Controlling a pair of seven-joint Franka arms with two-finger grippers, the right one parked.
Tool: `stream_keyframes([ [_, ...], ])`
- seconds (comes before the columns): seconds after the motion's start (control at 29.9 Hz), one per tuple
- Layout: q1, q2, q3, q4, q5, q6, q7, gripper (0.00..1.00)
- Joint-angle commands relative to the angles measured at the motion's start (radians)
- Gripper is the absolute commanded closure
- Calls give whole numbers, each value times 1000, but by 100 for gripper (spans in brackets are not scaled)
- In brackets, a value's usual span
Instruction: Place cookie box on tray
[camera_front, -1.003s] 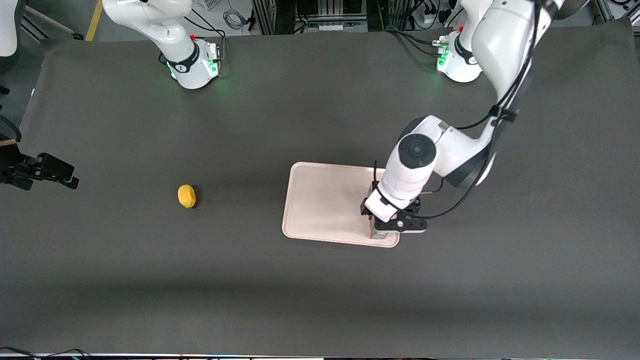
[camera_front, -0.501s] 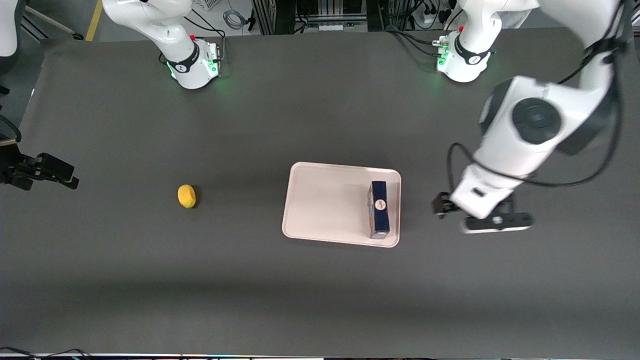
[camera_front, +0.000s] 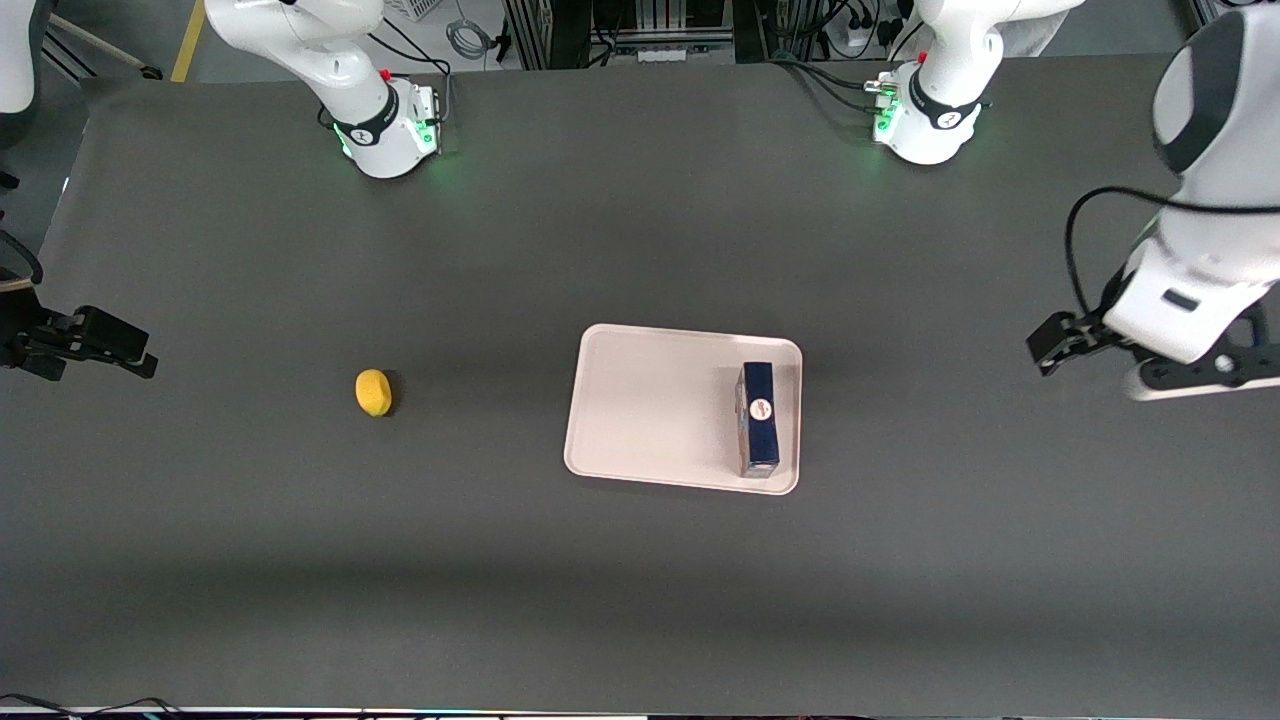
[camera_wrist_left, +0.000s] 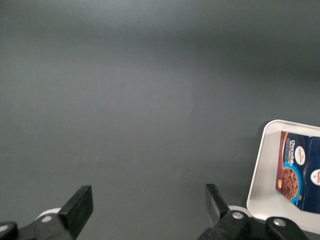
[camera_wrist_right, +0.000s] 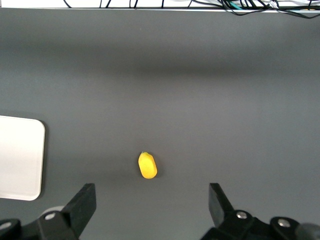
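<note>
Hanging above bare table toward the working arm's end, the gripper points down, fingers spread wide and empty — well apart from the box on the tray.

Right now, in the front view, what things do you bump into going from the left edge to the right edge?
Yellow lump → tray → cookie box, lying on the tray → gripper, open, off toward the working arm's end of the table.

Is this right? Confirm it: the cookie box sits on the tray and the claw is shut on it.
Not quite. The cookie box does sit on the tray, but the claw is not shut on it. The left wrist view shows it open and empty over bare table, and the front view shows it off toward the working arm's end of the table.
</note>
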Motion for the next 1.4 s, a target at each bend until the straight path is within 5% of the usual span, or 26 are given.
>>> stream_keyframes([
  [0.0, 46, -106, -2, -80, -71, -20, 85, 0],
  [0.47, 57, -255, 6, -188, -157, -85, 136, 0],
  [1.37, 103, -260, -46, -186, -197, -86, 283, 0],
])
